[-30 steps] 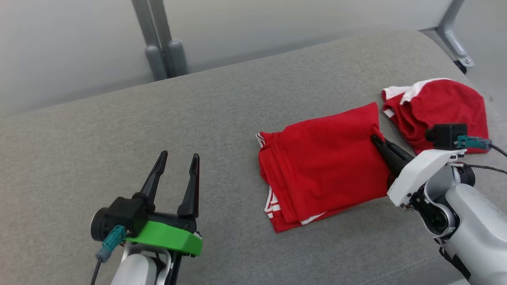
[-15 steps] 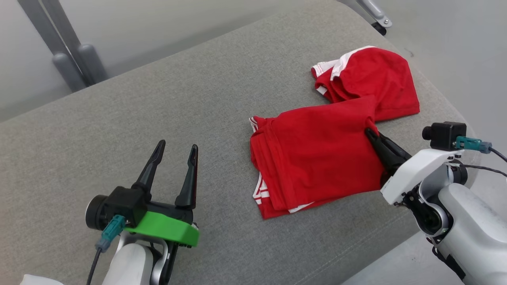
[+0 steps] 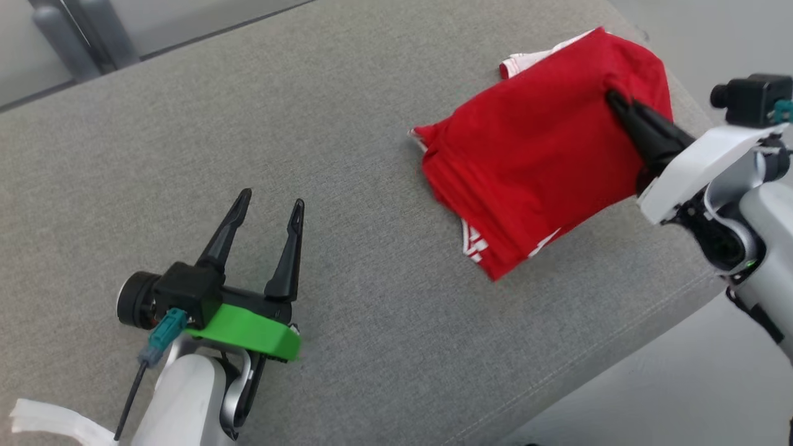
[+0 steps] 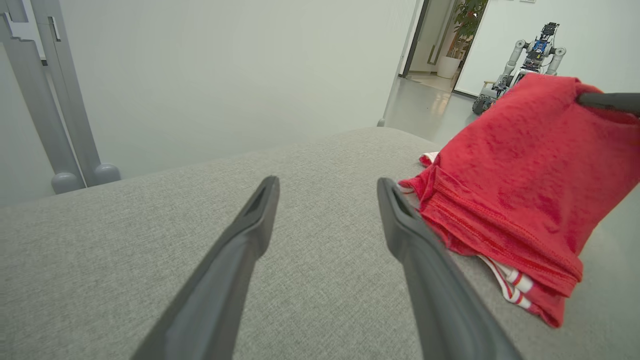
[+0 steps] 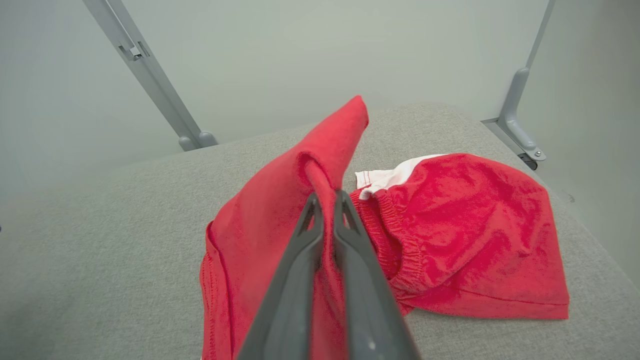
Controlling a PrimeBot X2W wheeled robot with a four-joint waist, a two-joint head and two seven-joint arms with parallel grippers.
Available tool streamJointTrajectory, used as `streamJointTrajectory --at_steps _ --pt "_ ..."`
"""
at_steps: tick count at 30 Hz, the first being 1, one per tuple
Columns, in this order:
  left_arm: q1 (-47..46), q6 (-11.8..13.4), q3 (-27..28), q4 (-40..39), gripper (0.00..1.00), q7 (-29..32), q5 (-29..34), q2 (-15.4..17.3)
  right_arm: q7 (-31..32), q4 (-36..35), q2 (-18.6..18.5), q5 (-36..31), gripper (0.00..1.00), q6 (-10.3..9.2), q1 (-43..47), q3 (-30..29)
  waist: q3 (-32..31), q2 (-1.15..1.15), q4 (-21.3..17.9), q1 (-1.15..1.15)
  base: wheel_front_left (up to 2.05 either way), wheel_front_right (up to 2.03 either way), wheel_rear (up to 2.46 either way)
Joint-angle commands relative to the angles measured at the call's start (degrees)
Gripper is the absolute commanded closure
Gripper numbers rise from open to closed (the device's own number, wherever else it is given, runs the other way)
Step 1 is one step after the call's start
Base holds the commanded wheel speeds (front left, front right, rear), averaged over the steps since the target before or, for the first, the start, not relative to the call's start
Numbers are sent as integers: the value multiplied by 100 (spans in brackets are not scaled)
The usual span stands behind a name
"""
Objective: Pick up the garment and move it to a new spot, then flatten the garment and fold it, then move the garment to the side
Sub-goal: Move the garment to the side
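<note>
The folded red garment (image 3: 533, 155) with white stripes hangs tilted from its far right corner, its lower left edge near the grey cushion (image 3: 372, 93). My right gripper (image 3: 612, 98) is shut on that corner. The right wrist view shows the cloth (image 5: 270, 215) pinched between the closed fingers of my right gripper (image 5: 327, 197). My left gripper (image 3: 272, 198) stands open over bare cushion well to the left, with nothing in it. In the left wrist view the open left gripper (image 4: 327, 184) has the garment (image 4: 525, 190) to its right.
A second red garment (image 5: 465, 230) with a white waistband lies at the cushion's right end, partly behind the held one. The cushion's front edge (image 3: 607, 365) drops to the floor at lower right. Grey posts (image 4: 65, 125) stand behind. Another robot (image 4: 530, 55) is far off.
The head camera has swung, shifting the whole picture. My right gripper has lifted the garment's corner and carried it right, so it now overlaps the second red garment. The left gripper stays open.
</note>
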Motion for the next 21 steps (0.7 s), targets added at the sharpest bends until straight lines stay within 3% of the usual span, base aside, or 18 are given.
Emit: streamJointTrajectory --at_steps 1,7,13,18,21 --pt "-142 -24 10 -35 0 28 23 97 17 37 -145 67 100 3 -226 59 398 0 231 0 0 0 0" --pt "-335 -29 -72 -175 0 151 73 215 99 483 -805 285 100 2 -746 226 908 0 521 0 0 0 0" --pt "-437 4 -77 -303 0 202 86 287 -125 1074 -1352 606 100 2 -977 36 1233 0 753 0 0 0 0" --pt "-527 5 -94 -394 0 243 94 368 -339 1677 -1541 517 100 2 -1201 35 1461 0 865 0 0 0 0" --pt "-600 5 -122 -427 0 272 88 373 -467 2299 -1422 314 100 1 -1381 54 1572 0 941 0 0 0 0"
